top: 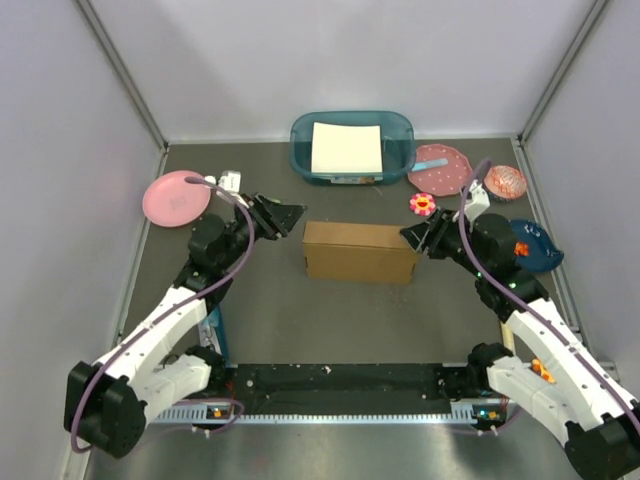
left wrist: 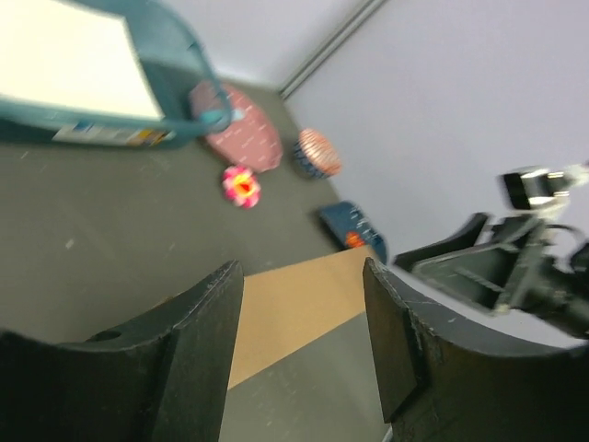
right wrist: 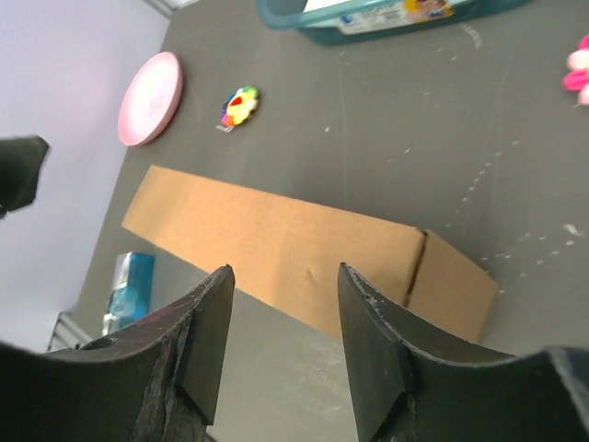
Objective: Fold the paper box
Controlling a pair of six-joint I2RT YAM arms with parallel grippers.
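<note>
1. Paper box (top: pixel 360 250), plain brown cardboard, closed into a rectangular block, stands on a long narrow side mid-way across the dark grey table (top: pixel 330 320).
2. Left gripper (top: pixel 278 213): jaws parted, nothing held, near the box's back-left corner and clear of it.
3. Right gripper (top: pixel 416 237): jaws parted, nothing held, right at the box's right end; can't tell if it touches.
4. Behind the box: teal plastic bin (top: pixel 300 135) holding a white sheet (top: pixel 347 147).
5. Round pink plate (top: pixel 175 197) at far left; red-and-yellow flower toy (top: pixel 423 204) and speckled pink plate (top: pixel 440 168) at back right.
</note>
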